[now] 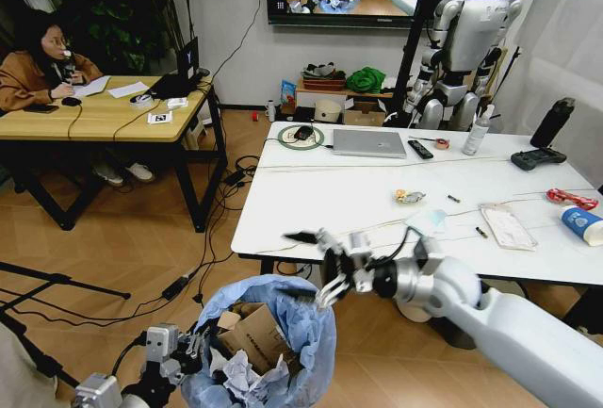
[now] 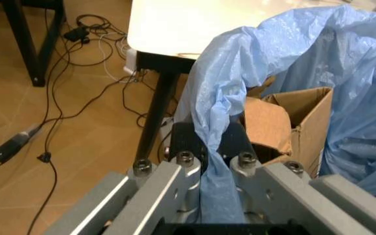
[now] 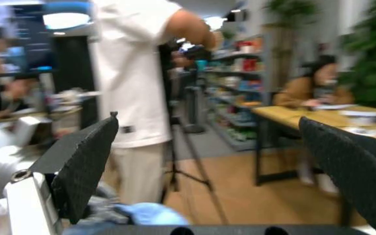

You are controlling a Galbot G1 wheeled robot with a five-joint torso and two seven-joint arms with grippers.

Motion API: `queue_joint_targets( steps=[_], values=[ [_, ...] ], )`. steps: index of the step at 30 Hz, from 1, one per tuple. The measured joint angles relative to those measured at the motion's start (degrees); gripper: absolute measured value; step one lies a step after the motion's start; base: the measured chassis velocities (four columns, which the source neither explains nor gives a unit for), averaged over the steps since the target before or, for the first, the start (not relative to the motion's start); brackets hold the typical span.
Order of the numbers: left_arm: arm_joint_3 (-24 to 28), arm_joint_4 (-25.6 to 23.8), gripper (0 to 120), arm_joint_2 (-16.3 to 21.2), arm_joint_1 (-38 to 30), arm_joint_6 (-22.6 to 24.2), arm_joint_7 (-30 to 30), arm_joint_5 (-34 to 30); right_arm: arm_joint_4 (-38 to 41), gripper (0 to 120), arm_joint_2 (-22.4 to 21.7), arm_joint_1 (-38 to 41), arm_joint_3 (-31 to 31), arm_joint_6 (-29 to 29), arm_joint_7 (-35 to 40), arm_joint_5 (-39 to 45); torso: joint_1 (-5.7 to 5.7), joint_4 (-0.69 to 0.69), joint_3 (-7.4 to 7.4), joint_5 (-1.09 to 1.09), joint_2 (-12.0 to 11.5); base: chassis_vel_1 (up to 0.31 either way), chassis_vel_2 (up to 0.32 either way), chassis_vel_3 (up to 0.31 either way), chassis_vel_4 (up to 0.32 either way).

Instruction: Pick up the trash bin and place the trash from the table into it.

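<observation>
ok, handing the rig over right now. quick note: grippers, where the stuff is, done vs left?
Left gripper: shut on the blue liner at the rim of the trash bin, holding it beside the near edge of the table.
Right gripper: open, empty, just above the bin's mouth.
Done: brown cardboard box and crumpled tissues are in the bin.
Left on the table: snack wrapper, face mask, clear plastic bag, red wrapper, paper cup.

Left claw (image 2: 204, 147) clamped, right claw (image 1: 318, 265) spread
</observation>
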Motion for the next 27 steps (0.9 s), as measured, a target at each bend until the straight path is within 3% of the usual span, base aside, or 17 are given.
queue_joint_targets(
  steps=[3, 5, 10, 13, 16, 27],
  values=[
    [0.7, 0.0, 0, 0.1, -0.4, 0.0, 0.0, 0.5, 0.2, 100, -0.8, -4.5, 7.9, -0.1, 4.0, 0.0, 0.0, 0.0, 0.0, -0.01, 0.0, 0.0, 0.0, 0.0, 0.0],
    [0.9, 0.0, 0, 0.1, -0.5, 0.0, 0.1, 0.7, 0.3, 100, -0.9, -5.5, 9.5, -0.1, 5.1, 0.0, 0.0, 0.0, 0.0, 0.0, 0.0, 0.0, 0.0, 0.0, 0.0],
    [1.8, 0.2, 0, 0.0, -1.0, -0.2, 0.3, 1.3, 0.9, 100, -1.1, -14.0, 21.8, -0.8, 15.9, -1.4, 0.0, 0.0, 0.0, 0.01, 0.0, 0.0, 0.0, 0.0, 0.0],
    [2.0, 0.3, 0, 0.0, -1.4, -0.2, 0.4, 1.4, 1.2, 100, -0.5, -17.6, 25.7, -1.4, 20.1, -2.9, 0.0, 0.01, 0.0, -0.01, 0.0, 0.0, 0.0, 0.0, 0.0],
    [2.3, 0.4, 0, -0.1, -1.9, -0.2, 0.4, 1.8, 1.8, 100, 1.2, -23.3, 30.1, -0.8, 26.7, -7.8, 0.0, 0.0, 0.0, 0.0, 0.0, 0.0, 0.0, 0.0, 0.0],
    [3.4, 0.8, 0, 0.9, -2.4, -0.4, 0.4, 1.7, 1.2, 100, 9.4, -32.1, 40.0, -2.9, 32.7, -14.9, 0.01, 0.01, 0.0, -0.02, 0.0, 0.0, 0.0, 0.0, 0.0]
  ],
)
